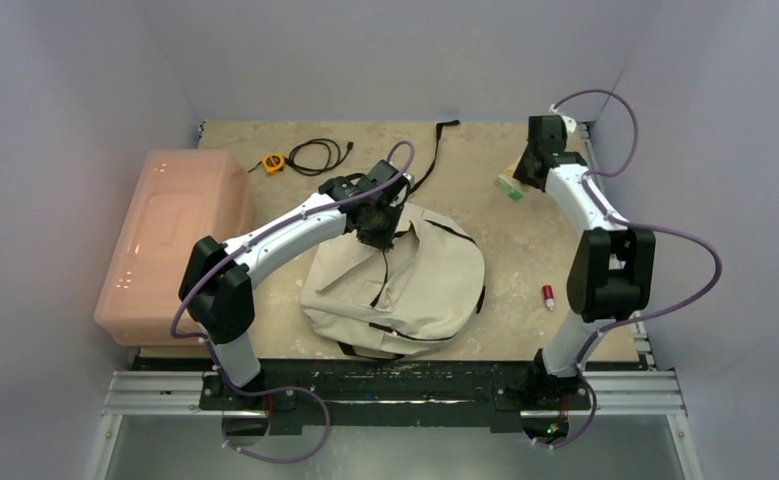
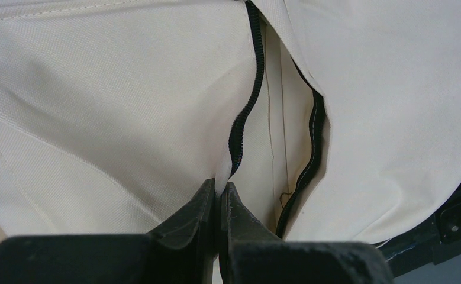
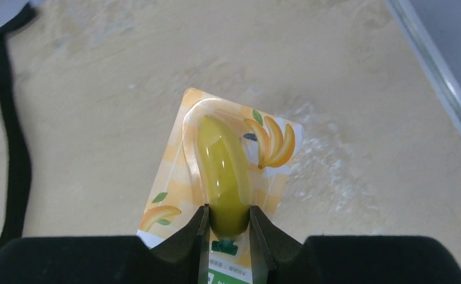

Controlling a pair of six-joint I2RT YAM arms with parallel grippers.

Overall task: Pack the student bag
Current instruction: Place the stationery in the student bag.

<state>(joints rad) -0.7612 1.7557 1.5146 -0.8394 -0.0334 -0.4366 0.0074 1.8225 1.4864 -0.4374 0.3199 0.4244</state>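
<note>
Beige tabletop, grey walls, student bag

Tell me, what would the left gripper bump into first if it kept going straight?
Most likely the student bag: the left gripper is pinching its cloth right beside the open zipper.

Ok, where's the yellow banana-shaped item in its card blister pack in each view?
Top external: yellow banana blister pack far right, at the right gripper.
Left wrist: absent; only beige canvas backpack.
Right wrist: pack centre, gripper shut on it.
Shared landmark: black strap, on the pack's left in both.
</note>
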